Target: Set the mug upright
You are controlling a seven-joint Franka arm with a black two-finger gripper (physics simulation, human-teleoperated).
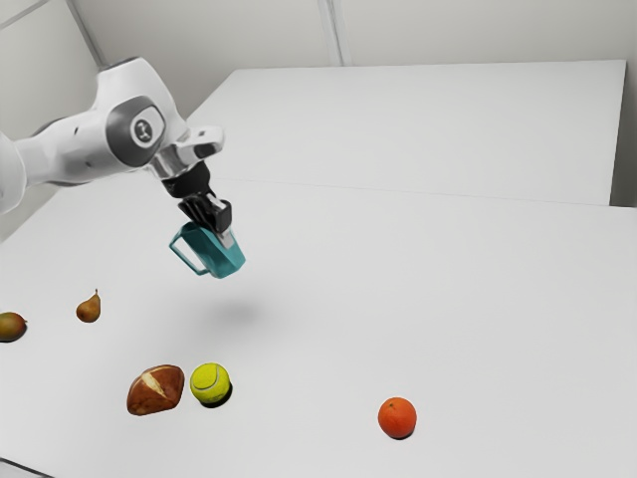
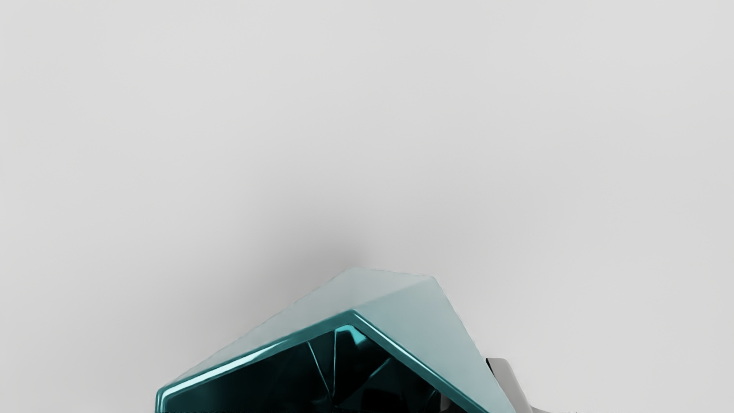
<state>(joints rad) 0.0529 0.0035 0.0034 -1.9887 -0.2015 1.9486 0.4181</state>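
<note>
Reaches above the broad white table (image 1: 478, 299) with the white, grey-jointed arm (image 1: 85, 151). Carries the glossy teal, faceted mug (image 1: 221, 255) in the air, tilted, mouth towards the wrist camera. Probably handles as light and stiff, slick on flat faces, perhaps brittle if ceramic; might pivot in so small a grip. Best taken by the wall at the rim, then levelled before lowering gently onto the base. Grips just there with the black two-finger gripper (image 1: 223, 237), barely parted, clamped on the mug's wall. Leaves the slim teal handle (image 1: 186, 260) free. Presses one grey fingertip (image 2: 507, 381) outside the wall, seemingly the other inside.
</note>
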